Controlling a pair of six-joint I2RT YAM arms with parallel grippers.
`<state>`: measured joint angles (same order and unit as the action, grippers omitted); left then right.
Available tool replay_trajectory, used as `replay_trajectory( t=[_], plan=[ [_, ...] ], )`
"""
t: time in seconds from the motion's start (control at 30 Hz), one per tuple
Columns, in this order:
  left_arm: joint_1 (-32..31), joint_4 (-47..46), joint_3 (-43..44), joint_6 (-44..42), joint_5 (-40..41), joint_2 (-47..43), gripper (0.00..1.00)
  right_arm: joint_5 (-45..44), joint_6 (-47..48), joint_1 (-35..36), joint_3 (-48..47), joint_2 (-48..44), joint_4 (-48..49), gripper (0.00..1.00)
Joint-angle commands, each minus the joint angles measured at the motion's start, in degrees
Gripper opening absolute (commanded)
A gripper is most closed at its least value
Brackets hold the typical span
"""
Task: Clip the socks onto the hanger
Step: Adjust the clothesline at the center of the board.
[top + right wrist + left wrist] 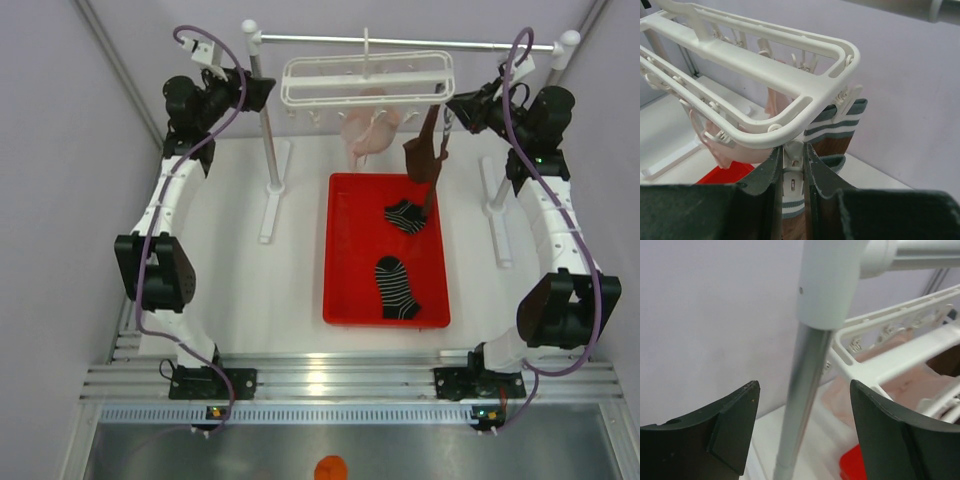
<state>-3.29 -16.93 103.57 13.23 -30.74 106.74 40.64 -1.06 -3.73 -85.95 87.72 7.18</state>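
Right hand [792, 150]: fingers nearly shut, pinching a small white peg [791, 182] that dangles between them. Nothing else is gripped.

Just beyond the fingertips, a dark brown sock [835, 120] with a white-striped cuff hangs from the corner of the hanger [765, 75]. A second striped cuff [790, 210] shows below the peg, behind the fingers. We cannot tell whether it sits in the peg's mouth.

We judge the step to be clipping this brown sock. To do it well, we squeeze the peg squarely, get the cuff deep into its mouth, then ease the squeeze off slowly and pull straight back. The hanger hangs by its hook and will likely swing if we drag sideways.

Past the frame, a pink fabric item [370, 130] hangs. Below the hand, two black striped socks [397, 287] lie in the red tray [345, 300] on the tabletop.

At the hanger's far end, the left hand [804, 385] is wide open and empty, with the stand post [810, 355] showing between its fingers. It could steady the frame from there, minding the post.
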Motion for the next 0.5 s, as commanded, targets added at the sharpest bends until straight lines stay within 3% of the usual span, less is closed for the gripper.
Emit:
replay_trajectory(
  t=[0.0, 0.2, 0.27, 0.47],
  plan=[
    [0.48, -6.27, -5.63, 6.18, -5.64, -8.46, 0.78, 0.84, 0.62, 0.91, -0.62, -2.38, 1.87, 0.0],
    [0.65, -2.95, -17.69, 9.09, -4.24, -21.56, 0.84, 0.75, 0.62, 1.09, -0.44, -2.82, 1.61, 0.0],
    [0.74, -0.4, -20.15, 8.04, -4.32, -25.78, 0.82, 0.75, 0.53, 1.26, -0.53, -2.99, 1.52, 0.0],
    [-0.31, 0.49, -32.88, 6.46, -14.34, -33.96, 0.7, 0.84, 0.53, 1.53, -0.01, -3.52, 1.43, 0.0]
  ],
)
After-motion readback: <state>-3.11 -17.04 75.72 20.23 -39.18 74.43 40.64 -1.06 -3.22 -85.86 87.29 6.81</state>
